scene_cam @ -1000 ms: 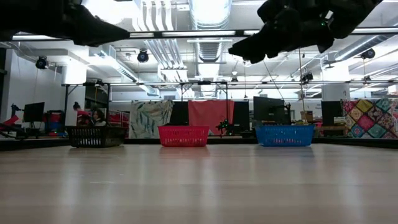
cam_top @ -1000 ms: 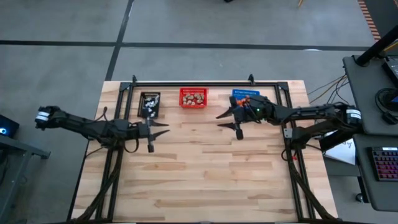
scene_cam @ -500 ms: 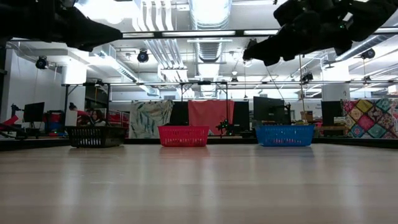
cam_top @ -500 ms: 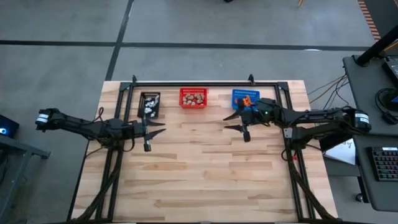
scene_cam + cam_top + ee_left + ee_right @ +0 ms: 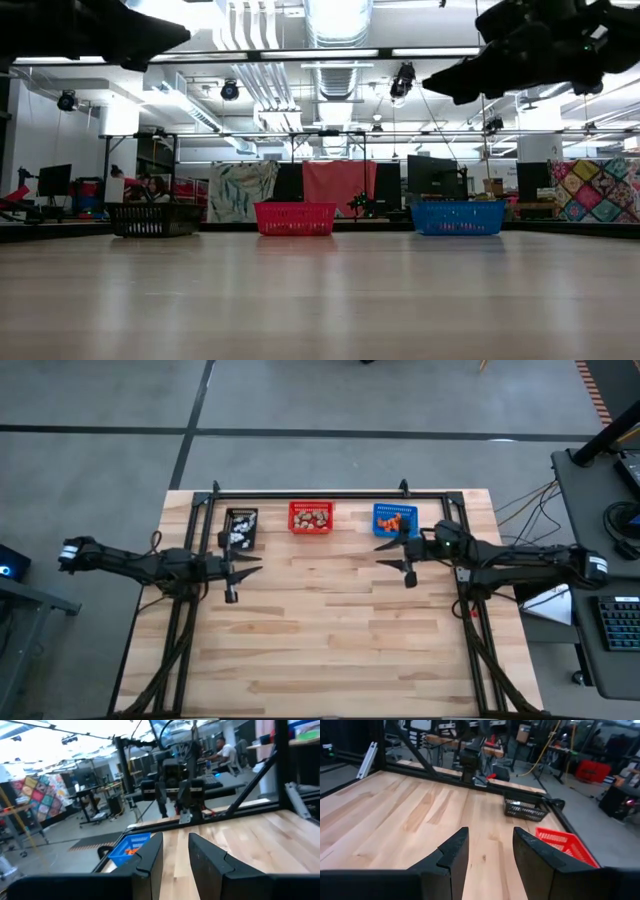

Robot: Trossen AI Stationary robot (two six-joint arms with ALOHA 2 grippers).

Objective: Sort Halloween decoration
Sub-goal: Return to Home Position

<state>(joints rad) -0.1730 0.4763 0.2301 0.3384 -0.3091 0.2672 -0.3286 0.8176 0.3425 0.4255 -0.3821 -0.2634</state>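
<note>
As you look down on the wooden surface [image 5: 330, 640], you see three small baskets in a row along its far edge. There is a black basket [image 5: 153, 220], a red basket [image 5: 295, 219] and a blue basket [image 5: 459, 218], each apart from the next.

The Halloween decoration [image 5: 312, 516] lies inside them. White bits [image 5: 240, 530] are in the black one, beige bits in the red one and orange bits [image 5: 396, 520] in the blue one.

A black frame [image 5: 330, 493] runs behind the baskets and down both sides. Beyond it is a big workshop with bright ceiling lights, screens and a patchwork quilt [image 5: 600, 190]. A person [image 5: 226, 751] sits at a desk far off.

You have lots of open wood between the two arms and all the way to the front edge.

The left gripper [image 5: 245, 576] hangs over the left side, near the black basket. The right gripper [image 5: 394, 564] hangs over the right side, just in front of the blue basket. Both have their fingers partly open, and they hold nothing and touch nothing.
</note>
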